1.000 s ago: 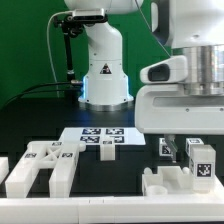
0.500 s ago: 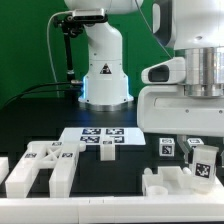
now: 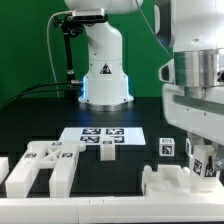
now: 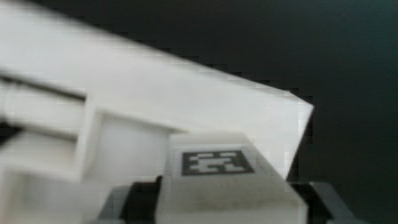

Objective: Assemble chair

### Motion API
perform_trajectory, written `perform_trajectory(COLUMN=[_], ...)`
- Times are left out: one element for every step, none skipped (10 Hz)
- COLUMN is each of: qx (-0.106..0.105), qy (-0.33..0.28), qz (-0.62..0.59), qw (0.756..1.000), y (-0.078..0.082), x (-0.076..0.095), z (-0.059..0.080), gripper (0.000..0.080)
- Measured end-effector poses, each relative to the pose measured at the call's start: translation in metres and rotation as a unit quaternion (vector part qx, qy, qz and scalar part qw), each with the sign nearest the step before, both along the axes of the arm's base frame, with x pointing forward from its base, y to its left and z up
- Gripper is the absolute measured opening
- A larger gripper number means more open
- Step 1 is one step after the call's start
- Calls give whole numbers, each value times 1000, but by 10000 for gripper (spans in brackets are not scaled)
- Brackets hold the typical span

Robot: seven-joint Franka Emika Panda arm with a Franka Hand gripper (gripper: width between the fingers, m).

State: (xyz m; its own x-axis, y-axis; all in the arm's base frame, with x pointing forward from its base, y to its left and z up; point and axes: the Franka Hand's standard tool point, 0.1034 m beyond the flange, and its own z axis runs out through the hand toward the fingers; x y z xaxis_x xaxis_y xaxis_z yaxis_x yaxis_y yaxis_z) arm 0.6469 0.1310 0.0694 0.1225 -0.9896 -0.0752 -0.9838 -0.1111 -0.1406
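Gripper clenched on a tagged chair block, I see. It's beside the notched slab, on the exterior view's right.

Forked white frame lies flat at the bench's near edge; tagged block is gripped upright beside a notched slab.

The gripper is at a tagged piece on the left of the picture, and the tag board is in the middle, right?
No. The gripper is at the tagged piece on the exterior view's right, not left. The marker board is in the middle.
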Motion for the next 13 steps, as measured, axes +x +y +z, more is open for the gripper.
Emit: perform_trajectory(qx=[9,11,10,1,-11,-28,-37,-47,-51,-55,-57,-54,-54], qy=[1,2,1,-3,-12,-24,-24,-27,-29,-32,-34,-32,-32], qz=[-30,-46,-37,12,94,211,308,359,387,419,441,418,418], qw=[999,999,999,1000,995,977,950,932,920,906,895,906,906], y=[0,0,0,-2,-5,-11,-11,-11,-12,-13,-13,-13,-13], x=[0,0,0,0,1,4,2,1,1,1,1,1,1], z=[0,0,0,0,0,1,2,2,1,1,1,1,1], gripper=[288,288,288,452,452,607,637,637,647,647,648,648,648])
